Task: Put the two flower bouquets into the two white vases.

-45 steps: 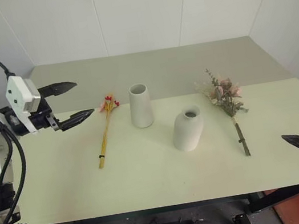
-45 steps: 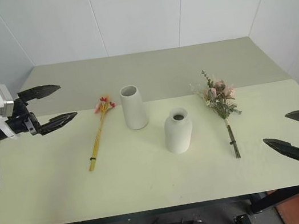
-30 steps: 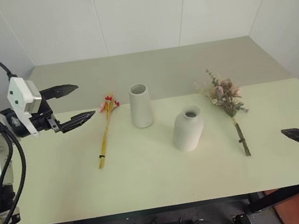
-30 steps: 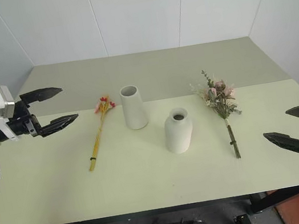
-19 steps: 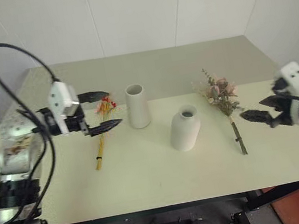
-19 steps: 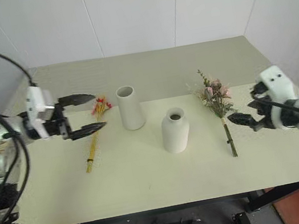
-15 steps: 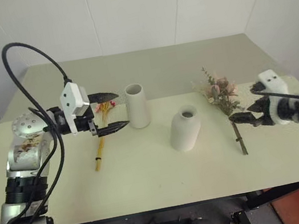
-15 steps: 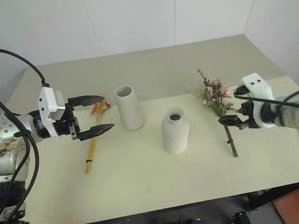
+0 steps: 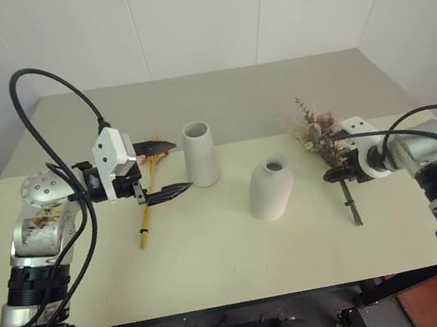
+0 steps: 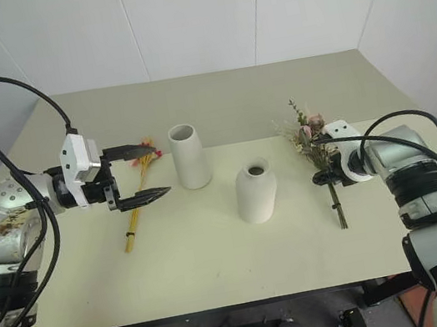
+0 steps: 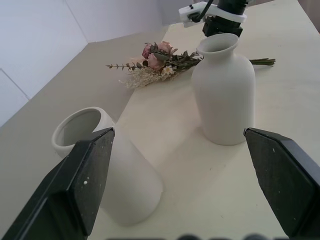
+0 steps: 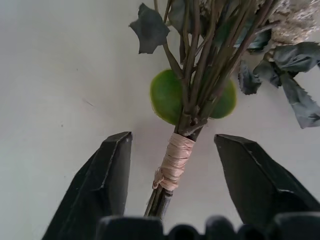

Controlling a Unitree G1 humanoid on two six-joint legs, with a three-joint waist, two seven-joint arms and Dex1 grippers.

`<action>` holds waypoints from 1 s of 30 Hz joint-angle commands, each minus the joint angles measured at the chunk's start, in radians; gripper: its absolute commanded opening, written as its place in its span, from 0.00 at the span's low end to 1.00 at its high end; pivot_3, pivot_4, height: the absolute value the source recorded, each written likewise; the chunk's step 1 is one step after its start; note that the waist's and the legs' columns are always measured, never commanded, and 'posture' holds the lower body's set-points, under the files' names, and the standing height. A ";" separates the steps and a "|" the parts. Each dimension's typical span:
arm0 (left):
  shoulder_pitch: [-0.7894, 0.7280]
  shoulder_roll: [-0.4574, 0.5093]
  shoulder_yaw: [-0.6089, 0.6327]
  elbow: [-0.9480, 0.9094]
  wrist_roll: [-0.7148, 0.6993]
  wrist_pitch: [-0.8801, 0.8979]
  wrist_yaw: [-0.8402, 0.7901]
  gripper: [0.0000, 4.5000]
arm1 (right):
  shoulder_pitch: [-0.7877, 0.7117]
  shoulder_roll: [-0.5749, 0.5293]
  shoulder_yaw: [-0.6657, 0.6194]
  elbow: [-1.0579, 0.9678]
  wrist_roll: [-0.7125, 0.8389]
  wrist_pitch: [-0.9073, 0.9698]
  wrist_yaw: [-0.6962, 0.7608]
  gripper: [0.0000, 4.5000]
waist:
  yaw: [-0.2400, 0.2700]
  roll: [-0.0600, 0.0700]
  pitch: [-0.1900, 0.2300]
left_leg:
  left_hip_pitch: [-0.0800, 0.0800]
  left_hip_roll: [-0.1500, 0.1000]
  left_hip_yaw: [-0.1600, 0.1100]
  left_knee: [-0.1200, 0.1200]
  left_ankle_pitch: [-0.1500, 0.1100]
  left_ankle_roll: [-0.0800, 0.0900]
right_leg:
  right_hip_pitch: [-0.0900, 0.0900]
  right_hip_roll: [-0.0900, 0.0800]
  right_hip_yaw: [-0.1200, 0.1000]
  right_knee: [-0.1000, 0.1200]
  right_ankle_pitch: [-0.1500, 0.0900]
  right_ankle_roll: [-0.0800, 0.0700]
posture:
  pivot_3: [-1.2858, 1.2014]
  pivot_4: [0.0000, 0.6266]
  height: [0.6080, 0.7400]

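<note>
The pale green tabletop (image 9: 218, 257) runs back to white walls. Its near edge lies bare from side to side, with a broad open strip in front of all the things.

The tall vase (image 9: 200, 155) stands upright left of centre. The short vase (image 9: 271, 190) stands upright nearer the front and to its right, apart from it with a clear gap between them.

The yellow bouquet (image 9: 148, 203) lies flat left of the tall vase, buds toward the back, stalk ends toward the front. The left claw (image 9: 166, 169) hangs above its bud end with fingers wide apart, holding nothing; one finger reaches close to the tall vase's side. In the left wrist view both vases show between the spread fingers.

The rose bouquet (image 9: 322, 138) lies flat on the right, blooms toward the back, stems (image 9: 351, 206) pointing at the front edge. It is well apart from the short vase, with bare tabletop between. The right claw (image 12: 172, 170) is down at the stems just below the leaves, its fingers (image 12: 107, 175) apart and straddling the bound part, a gap showing on either side. To the right of the bouquet the right arm reaches in over the tabletop.
</note>
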 commanded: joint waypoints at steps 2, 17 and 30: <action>0.008 0.017 0.027 -0.053 -0.005 0.008 0.019 1.00 | -0.061 -0.001 -0.012 0.093 -0.063 -0.064 0.006 0.33 | 0.001 0.000 0.000 | 0.000 0.000 0.000 0.000 0.000 0.000 | 0.000 0.000 0.000 0.000 0.000 0.000 | 0.52 0.24 1.00; 0.019 0.041 0.045 -0.045 -0.003 0.006 0.025 1.00 | 0.240 0.178 -0.596 -0.725 0.091 -0.518 -0.359 0.05 | 0.001 0.001 0.000 | -0.004 0.001 0.000 -0.002 0.000 0.000 | -0.007 0.001 0.001 0.002 0.000 0.000 | 0.52 0.24 1.00; -0.011 0.056 0.043 0.054 0.027 -0.044 0.009 1.00 | 0.297 0.469 -0.594 -1.143 0.456 -0.448 -0.503 0.05 | 0.001 0.001 0.000 | 0.000 0.002 0.001 0.000 0.001 0.000 | -0.002 0.001 0.001 0.003 0.001 -0.001 | 0.52 0.24 1.00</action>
